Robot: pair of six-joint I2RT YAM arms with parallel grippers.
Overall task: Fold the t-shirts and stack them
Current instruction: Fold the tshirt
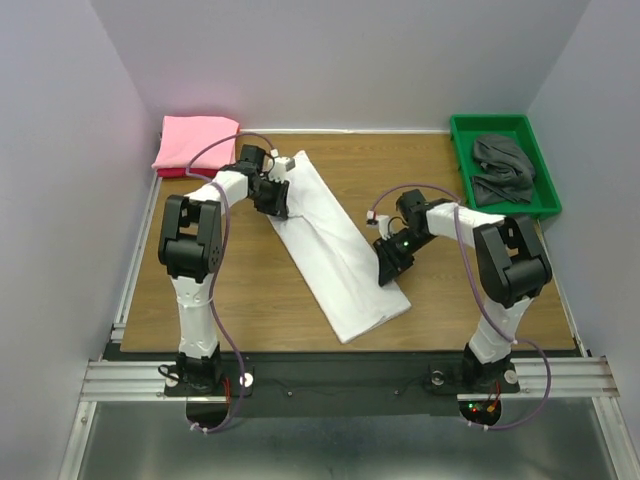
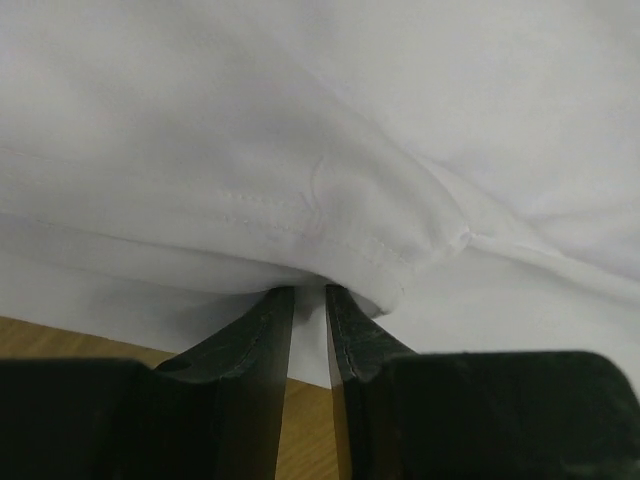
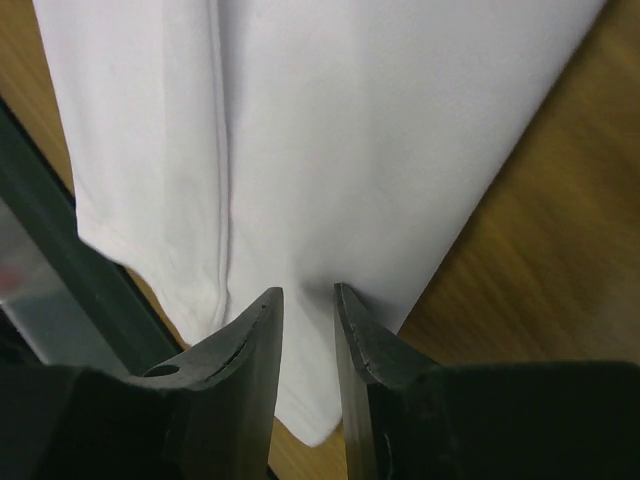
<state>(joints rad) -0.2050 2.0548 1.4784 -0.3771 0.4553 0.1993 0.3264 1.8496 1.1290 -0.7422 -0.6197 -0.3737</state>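
Observation:
A white t-shirt (image 1: 335, 250), folded into a long strip, lies diagonally across the middle of the table. My left gripper (image 1: 278, 192) is at the strip's far left end. In the left wrist view the gripper (image 2: 310, 288) is part open at a bunched hem of the white t-shirt (image 2: 400, 120), which drapes over its tips. My right gripper (image 1: 388, 268) is at the strip's right edge near its near end. In the right wrist view the gripper (image 3: 308, 288) is part open, its tips over the white t-shirt (image 3: 350, 130). A folded pink t-shirt (image 1: 195, 145) lies at the back left.
A green bin (image 1: 540, 205) at the back right holds a crumpled grey t-shirt (image 1: 502, 165). The table's near edge and its metal rail (image 3: 60, 200) run close to the shirt's near end. Bare wood (image 1: 230, 290) shows on both sides of the strip.

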